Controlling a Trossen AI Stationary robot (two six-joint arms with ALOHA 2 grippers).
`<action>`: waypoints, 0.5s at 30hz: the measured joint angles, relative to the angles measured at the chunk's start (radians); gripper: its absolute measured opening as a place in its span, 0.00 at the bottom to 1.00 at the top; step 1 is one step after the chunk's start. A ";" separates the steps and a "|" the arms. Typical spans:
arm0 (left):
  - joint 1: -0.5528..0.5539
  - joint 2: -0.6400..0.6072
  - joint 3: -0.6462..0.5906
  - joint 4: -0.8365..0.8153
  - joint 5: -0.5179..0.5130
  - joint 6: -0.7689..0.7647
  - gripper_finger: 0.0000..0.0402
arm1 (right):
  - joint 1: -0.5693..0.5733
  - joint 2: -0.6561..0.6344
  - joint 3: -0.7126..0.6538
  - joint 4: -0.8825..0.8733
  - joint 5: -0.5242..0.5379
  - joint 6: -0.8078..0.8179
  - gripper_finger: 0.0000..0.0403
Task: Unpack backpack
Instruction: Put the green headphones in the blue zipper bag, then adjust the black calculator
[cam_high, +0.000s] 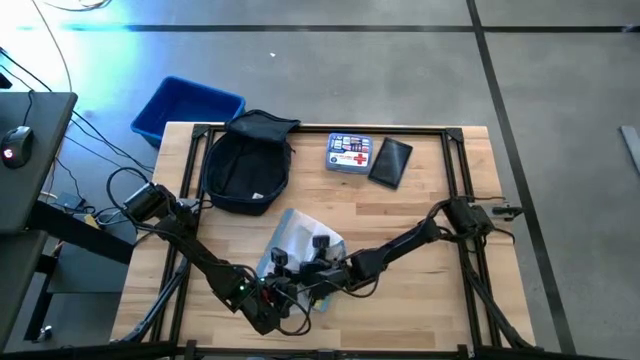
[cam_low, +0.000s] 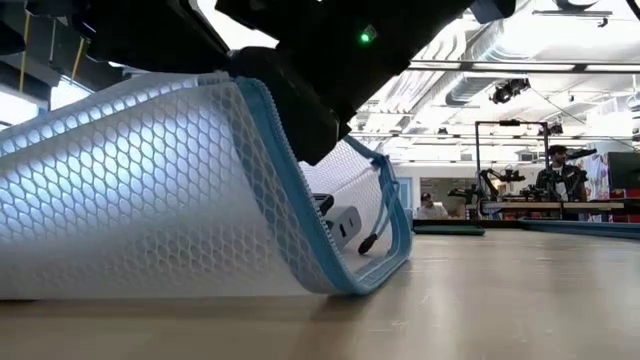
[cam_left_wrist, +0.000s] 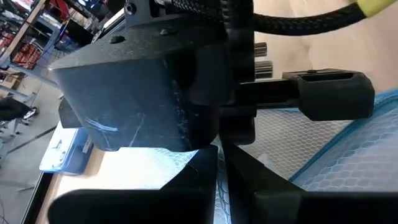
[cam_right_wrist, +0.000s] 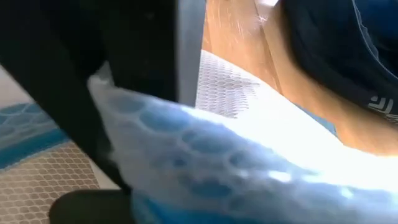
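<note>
The high view looks straight down on the whole desk (cam_high: 420, 230). The low view sits at desk level, close against the mesh pouch (cam_low: 150, 190). Both wrist views press near that pouch beside their jaws.

The light wooden table (cam_high: 420, 290) carries a dark fabric backpack (cam_high: 243, 165), a white mesh pouch (cam_high: 300, 238), a blue first-aid tin (cam_high: 350, 154) and a flat black pouch (cam_high: 390, 162).

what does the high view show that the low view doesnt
Only the high view shows the backpack at the table's far left, a blue bin beyond the edge, a first-aid kit and a flat black pouch, plus both arms meeting at the near edge. Only the low view shows small items inside the mesh pouch and people at benches across the room. Both show that white mesh pouch with its blue zipper trim.
</note>
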 joint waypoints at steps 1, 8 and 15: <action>0.000 0.000 0.000 0.001 0.000 0.000 0.00 | 0.000 0.000 0.001 -0.002 -0.001 -0.007 0.00; -0.001 0.000 0.000 -0.017 0.000 -0.029 0.00 | 0.065 -0.050 0.051 -0.223 -0.041 -0.103 0.00; -0.001 0.000 0.000 -0.022 -0.001 -0.033 0.00 | 0.067 -0.071 0.000 -0.338 -0.266 -0.063 0.00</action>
